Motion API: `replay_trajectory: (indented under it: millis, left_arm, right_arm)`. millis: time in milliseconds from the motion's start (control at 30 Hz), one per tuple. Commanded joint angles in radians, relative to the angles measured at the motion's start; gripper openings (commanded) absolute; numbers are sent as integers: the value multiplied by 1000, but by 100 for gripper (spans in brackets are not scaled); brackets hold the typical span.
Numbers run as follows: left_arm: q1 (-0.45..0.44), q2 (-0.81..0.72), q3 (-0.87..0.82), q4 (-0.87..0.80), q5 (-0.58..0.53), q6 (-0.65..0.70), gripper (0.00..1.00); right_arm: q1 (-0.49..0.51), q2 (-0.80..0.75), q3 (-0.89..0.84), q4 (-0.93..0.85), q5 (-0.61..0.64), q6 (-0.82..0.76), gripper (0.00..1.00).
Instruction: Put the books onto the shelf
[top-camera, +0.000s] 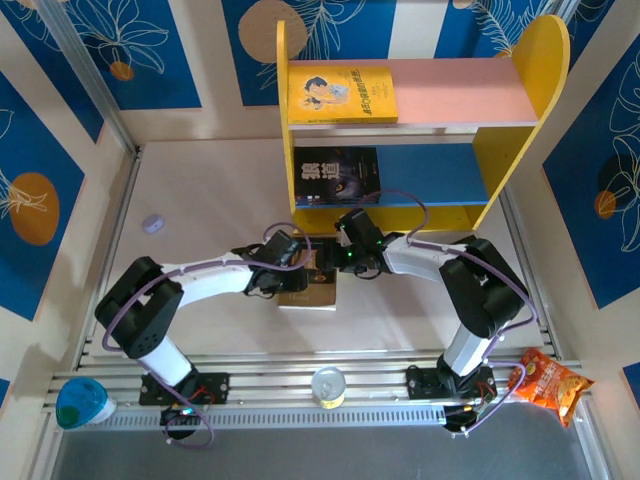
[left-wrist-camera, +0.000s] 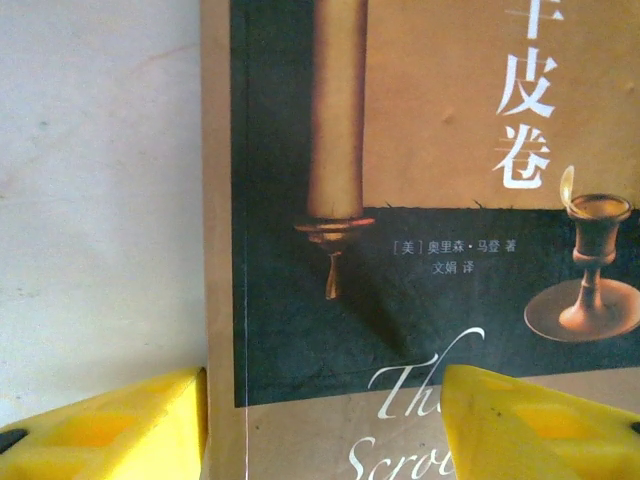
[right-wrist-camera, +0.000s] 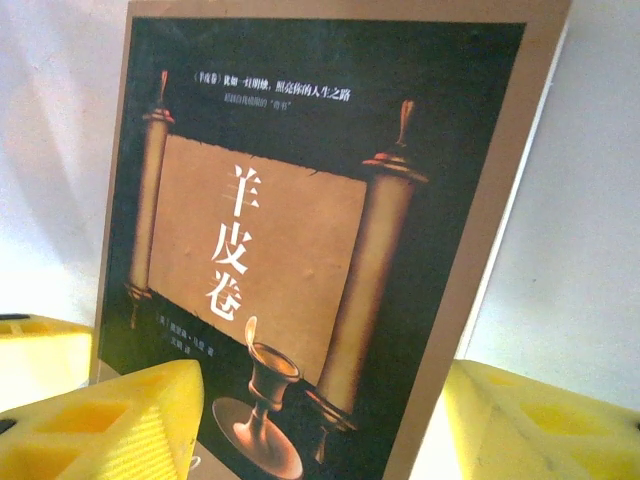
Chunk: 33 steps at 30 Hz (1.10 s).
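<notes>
Getting the one book we see off the shelf (top-camera: 525, 100) onto it is the step, we judge. A yellow cartoon book (top-camera: 343, 95) lies on the shelf's upper board (top-camera: 460, 90), and a black book (top-camera: 337, 177) sits in the tier below. The tan scroll book (top-camera: 312, 295) lies flat, face up, on the table (top-camera: 200, 200) just in front of the shelf. The left gripper (left-wrist-camera: 320, 400) has its jaws apart, straddling one long edge and pinching nothing. The right gripper (right-wrist-camera: 325, 400) is likewise spread, at the other long edge. We'd work a finger (left-wrist-camera: 110, 425) under an edge before closing, then lift level and approach the shelf squarely.
</notes>
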Motion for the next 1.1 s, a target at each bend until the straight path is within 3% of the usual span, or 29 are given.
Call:
replay_trajectory:
  millis: [0, 367, 1067]
  left_arm:
    - [-15, -3, 13, 36, 35, -15, 61]
    - [-7, -27, 68, -58, -35, 43, 64]
    - [26, 37, 50, 42, -42, 72, 65]
  right_arm:
    - [-6, 9, 35, -24, -23, -34, 65]
    - [-17, -28, 8, -52, 0, -55, 64]
    - [9, -18, -26, -49, 41, -44, 64]
